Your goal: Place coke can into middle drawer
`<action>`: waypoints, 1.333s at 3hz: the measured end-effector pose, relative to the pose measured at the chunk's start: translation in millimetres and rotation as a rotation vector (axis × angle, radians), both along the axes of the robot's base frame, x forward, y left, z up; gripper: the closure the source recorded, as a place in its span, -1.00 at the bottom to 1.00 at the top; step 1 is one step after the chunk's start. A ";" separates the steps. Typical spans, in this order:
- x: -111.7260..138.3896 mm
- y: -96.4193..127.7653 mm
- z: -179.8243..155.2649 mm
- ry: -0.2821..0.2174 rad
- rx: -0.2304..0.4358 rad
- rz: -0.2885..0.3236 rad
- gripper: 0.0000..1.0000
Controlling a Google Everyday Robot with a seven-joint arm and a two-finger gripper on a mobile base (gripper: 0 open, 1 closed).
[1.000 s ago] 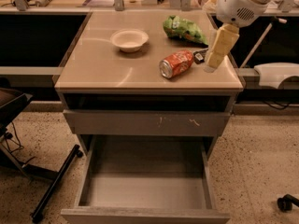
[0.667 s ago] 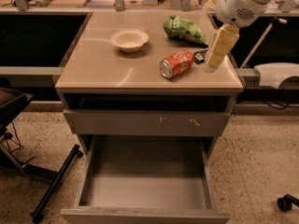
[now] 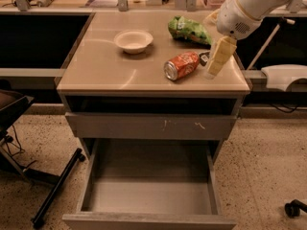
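The coke can (image 3: 181,65) lies on its side on the beige cabinet top (image 3: 110,71), silver end facing front-left. My gripper (image 3: 218,57) hangs from the white arm (image 3: 249,6) just right of the can, close to the top's right edge, and holds nothing. The middle drawer (image 3: 148,198) is pulled out below, low in the view, and its plain grey floor is bare.
A white bowl (image 3: 133,41) sits at the left back of the top. A green snack bag (image 3: 188,30) lies behind the can, and a small black wrapper (image 3: 204,58) lies between can and gripper. A closed scratched drawer front (image 3: 153,126) sits above the open drawer. Chair legs (image 3: 53,190) stand at left.
My gripper has shifted slightly down and left, nearer the can. The can, bowl and drawer have not moved.
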State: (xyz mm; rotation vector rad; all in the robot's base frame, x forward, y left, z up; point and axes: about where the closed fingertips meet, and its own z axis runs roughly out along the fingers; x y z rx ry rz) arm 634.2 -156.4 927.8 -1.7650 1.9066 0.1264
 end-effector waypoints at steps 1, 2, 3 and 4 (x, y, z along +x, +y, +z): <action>35.4 11.1 -31.2 0.028 0.047 0.028 -1.00; 80.1 31.5 -56.3 0.034 0.075 0.054 -1.00; 79.8 31.6 -57.4 0.036 0.076 0.054 -1.00; 75.3 35.0 -78.7 0.082 0.084 0.075 -1.00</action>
